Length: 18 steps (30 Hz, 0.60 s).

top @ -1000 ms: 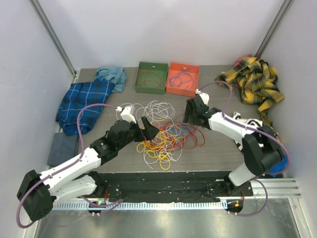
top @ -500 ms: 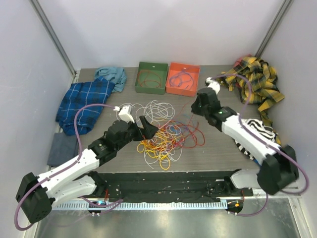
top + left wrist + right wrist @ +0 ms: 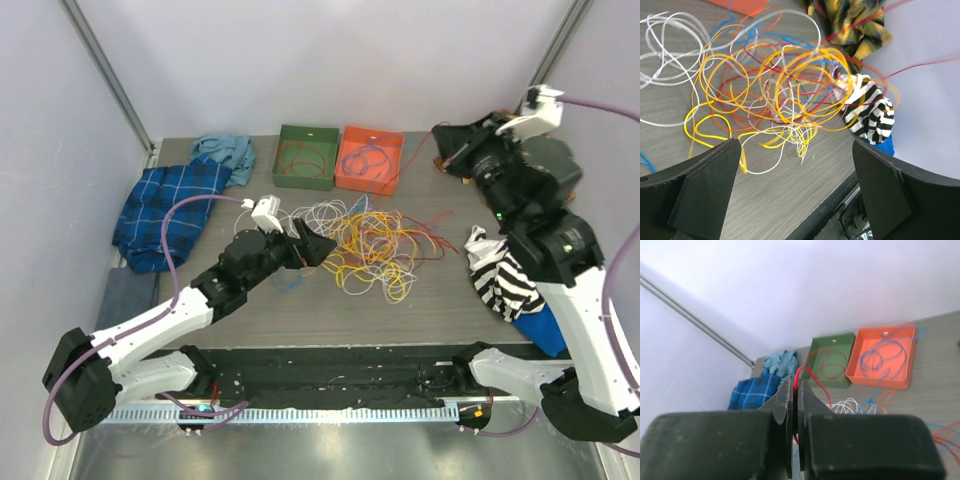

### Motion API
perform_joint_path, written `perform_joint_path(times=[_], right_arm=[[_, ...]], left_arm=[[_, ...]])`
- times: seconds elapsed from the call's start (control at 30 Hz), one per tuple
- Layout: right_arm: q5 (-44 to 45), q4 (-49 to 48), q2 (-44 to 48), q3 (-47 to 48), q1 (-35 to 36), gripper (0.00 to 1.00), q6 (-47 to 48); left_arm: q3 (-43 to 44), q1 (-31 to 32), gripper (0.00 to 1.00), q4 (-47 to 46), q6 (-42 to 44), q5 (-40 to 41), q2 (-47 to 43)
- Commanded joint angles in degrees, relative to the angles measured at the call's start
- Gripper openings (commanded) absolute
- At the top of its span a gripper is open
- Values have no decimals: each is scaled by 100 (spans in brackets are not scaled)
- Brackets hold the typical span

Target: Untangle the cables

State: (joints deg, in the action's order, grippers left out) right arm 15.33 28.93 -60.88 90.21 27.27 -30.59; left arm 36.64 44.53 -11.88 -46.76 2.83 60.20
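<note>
Strand of red cable in right gripper

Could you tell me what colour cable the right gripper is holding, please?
The cable is red; right wrist view shows it best.

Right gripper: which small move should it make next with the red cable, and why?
Probably pull higher and away: the right gripper, jaws shut on the red cable, is raised, yet the cable runs down into the tangled pile.
</note>
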Motion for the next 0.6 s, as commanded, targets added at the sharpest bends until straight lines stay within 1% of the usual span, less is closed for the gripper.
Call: perform_joint_path(times=[0.0,0.03,0.1,0.17,0.2,0.23,0.33,0.47,0.57], right_arm=[[128,368,147,1119,16,1,334],[93,429,103,1391,7,1,334],[-301,666,42,1446,15,1,221],[-809,720,67,983,15,1,-51],[-908,693,103,728,7,1,-148],[-970,589,190,204,15,1,-306],[-1146,422,261,-310,16,1,-456],[-1243,350,165,-136,16,1,-500],[-1383,350,33,180,24,1,-562]], left_arm=[[501,47,100,-517,264,-37,105],[571,55,100,-543,282,-28,114],[590,73,100,-622,326,-20,79],[528,117,100,-693,343,24,-17],[476,126,100,-736,343,59,-61],[441,143,100,-763,343,103,-149],[203,257,100,-912,378,218,-368],[-87,468,100,-1421,615,350,-370],[-245,758,100,-2150,1063,315,-72]])
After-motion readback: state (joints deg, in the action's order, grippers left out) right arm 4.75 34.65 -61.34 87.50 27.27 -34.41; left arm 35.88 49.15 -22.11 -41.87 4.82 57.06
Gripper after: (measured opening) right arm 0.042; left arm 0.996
